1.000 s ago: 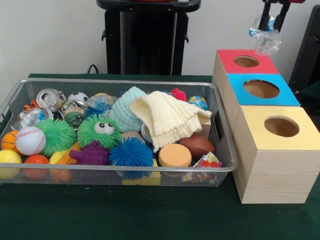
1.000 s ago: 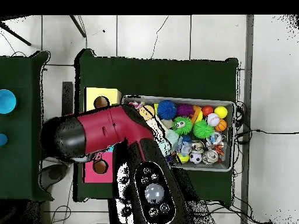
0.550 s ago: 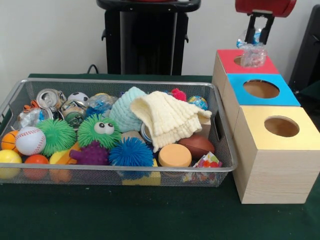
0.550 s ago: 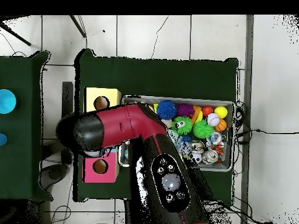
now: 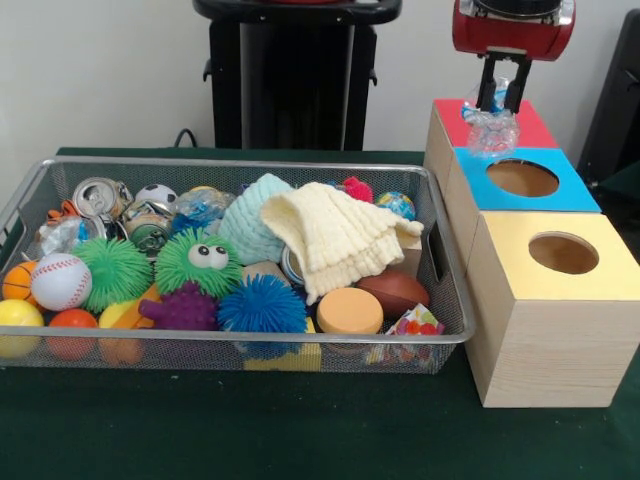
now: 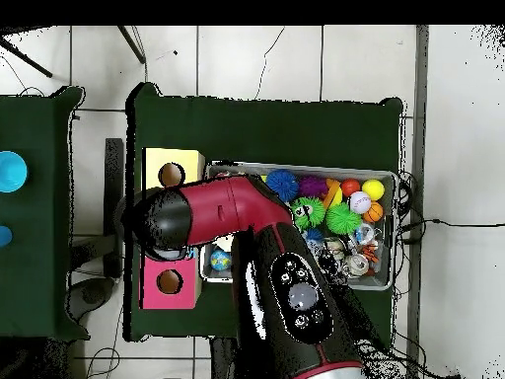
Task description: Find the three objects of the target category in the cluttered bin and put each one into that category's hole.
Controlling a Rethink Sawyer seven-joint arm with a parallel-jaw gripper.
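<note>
While the gripper point(image 5: 499, 104) pinches a crumpled clear plastic bottle point(image 5: 492, 130) just over the red box point(image 5: 448, 118), beside the blue box point(image 5: 470, 172) and yellow box point(image 5: 505, 250), the mesh bin point(image 5: 200, 343) holds balls, crushed cans point(image 5: 98, 195) and a cream cloth point(image 5: 335, 238).

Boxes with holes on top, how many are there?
3, in a row beside the bin: the red box at the back under the gripper, the blue box in the middle, the yellow box nearest the front.
</note>
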